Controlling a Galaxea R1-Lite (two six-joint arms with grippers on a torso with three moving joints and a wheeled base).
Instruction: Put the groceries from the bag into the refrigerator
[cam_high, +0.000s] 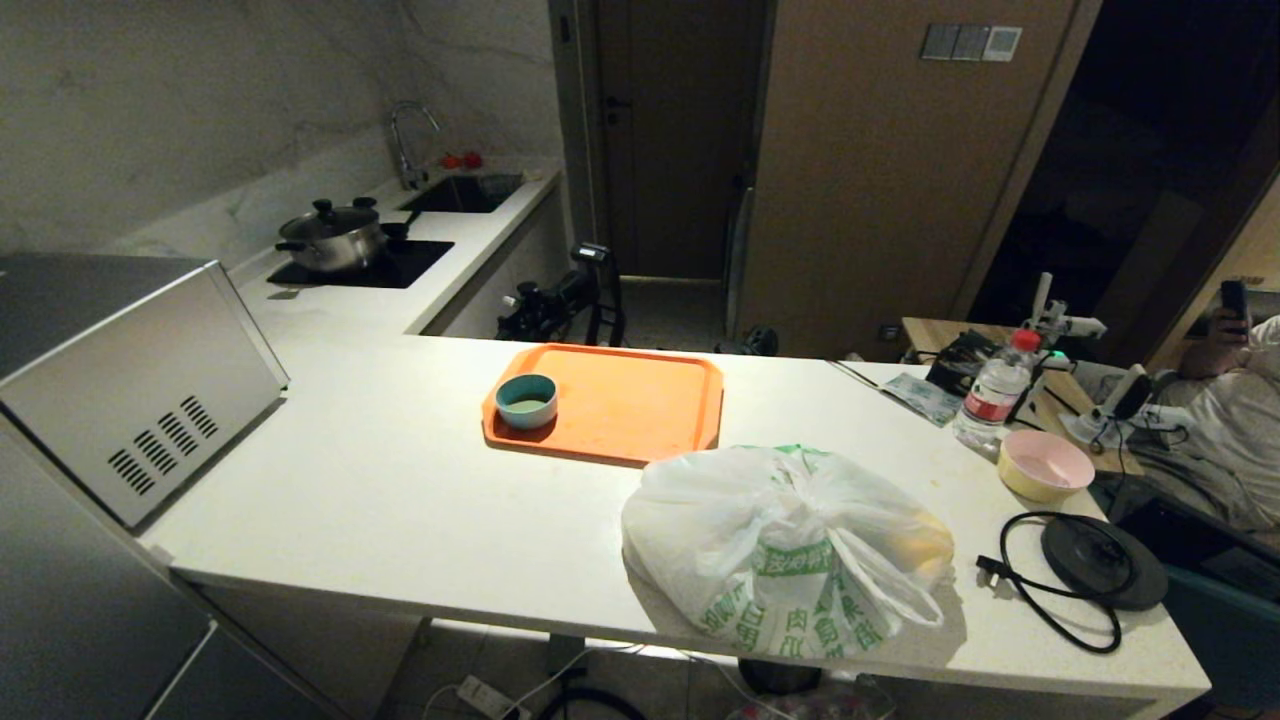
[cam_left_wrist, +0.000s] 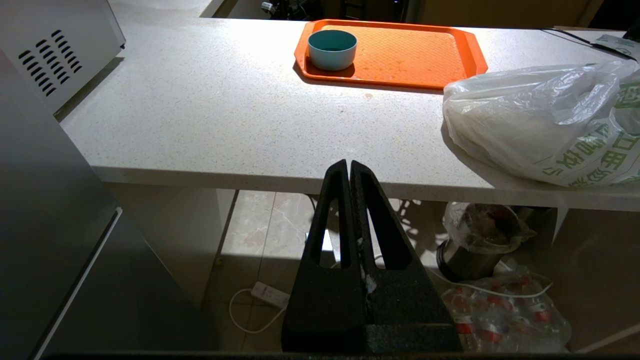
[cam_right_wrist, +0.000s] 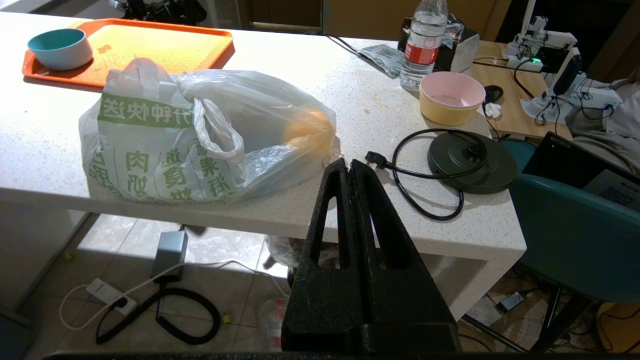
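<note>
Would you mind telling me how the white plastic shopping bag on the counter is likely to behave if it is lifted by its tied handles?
The bag looks thin and crinkly, so it would probably sag and change shape. Its bulging sides suggest loose contents that may shift and swing. It lies close to the counter edge, so a push could likely slide it off.

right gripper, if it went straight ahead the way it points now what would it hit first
Probably the countertop, just beside the tied bag. The shut right gripper sits before and above its front edge; depth is unclear, so it might graze the bag instead.

White bag (cam_high: 790, 545) with green characters, orange tray (cam_high: 625, 400), teal bowl (cam_high: 527, 400), black end effectors.
</note>
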